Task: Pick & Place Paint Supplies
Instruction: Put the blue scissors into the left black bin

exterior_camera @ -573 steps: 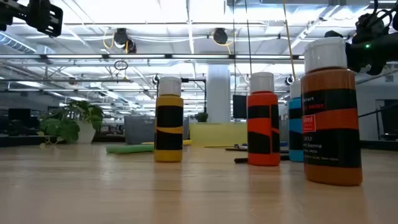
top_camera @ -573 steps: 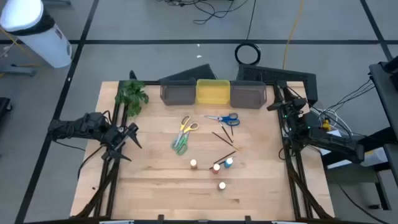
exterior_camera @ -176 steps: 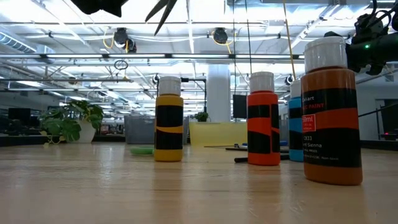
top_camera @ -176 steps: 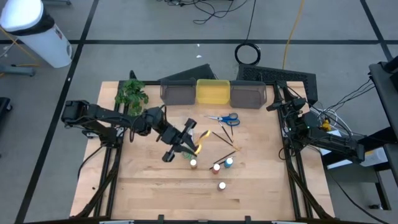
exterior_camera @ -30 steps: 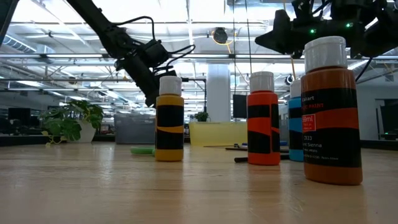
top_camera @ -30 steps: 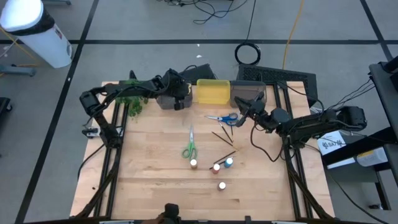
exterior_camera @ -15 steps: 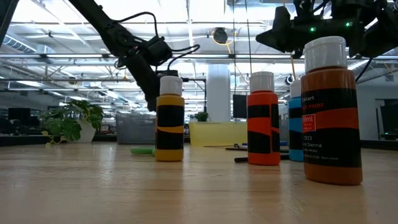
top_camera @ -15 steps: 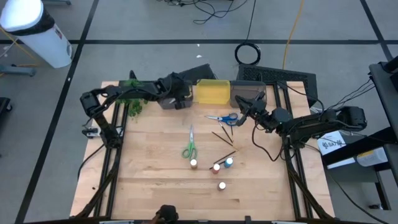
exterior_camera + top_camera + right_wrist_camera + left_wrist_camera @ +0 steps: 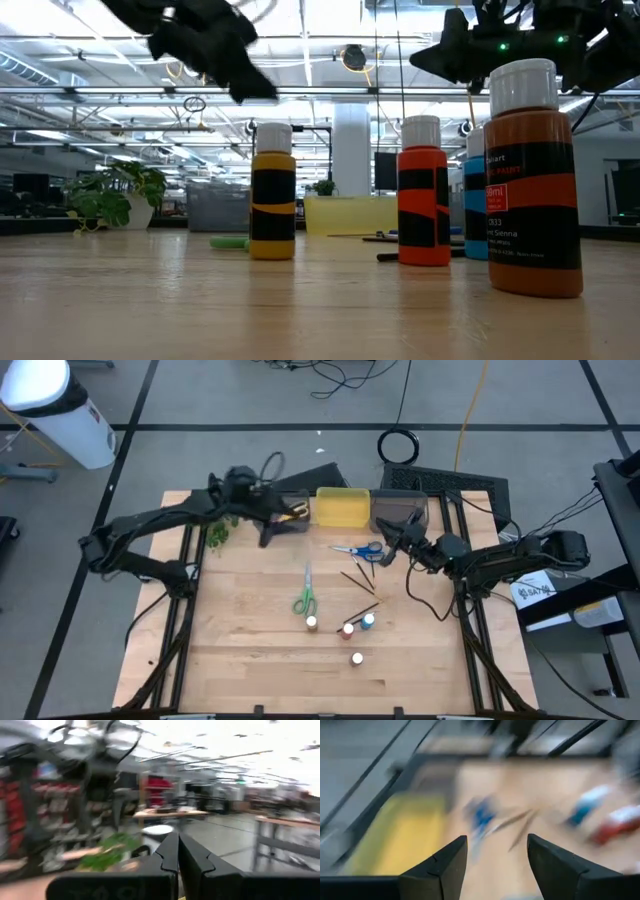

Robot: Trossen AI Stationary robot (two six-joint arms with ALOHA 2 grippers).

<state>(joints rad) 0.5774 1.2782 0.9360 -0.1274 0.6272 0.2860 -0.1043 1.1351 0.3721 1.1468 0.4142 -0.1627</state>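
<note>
My left gripper (image 9: 275, 528) hangs open and blurred above the left grey bin (image 9: 285, 510), with nothing between its fingers (image 9: 496, 845). Something yellow (image 9: 297, 512) lies in that bin. My right gripper (image 9: 388, 550) is shut and raised beside the blue scissors (image 9: 362, 550); its wrist view shows the shut fingertips (image 9: 177, 845) against the room. The green-handled scissors (image 9: 305, 598) and dark brushes (image 9: 360, 582) lie flat on the table. Several white-capped paint bottles (image 9: 348, 628) stand upright near the front; in the low view the nearest is the brown one (image 9: 535, 180).
A yellow bin (image 9: 342, 507) and a second grey bin (image 9: 400, 512) line the far edge. A green plant (image 9: 215, 515) stands at the far left corner. Bare wood lies left of the scissors and along the near edge.
My left gripper has risen out of the left grey bin and drawn back toward the table's left, moving fast and tipping up toward level. The scissors, brushes and bottles on the table have stayed where they were.
</note>
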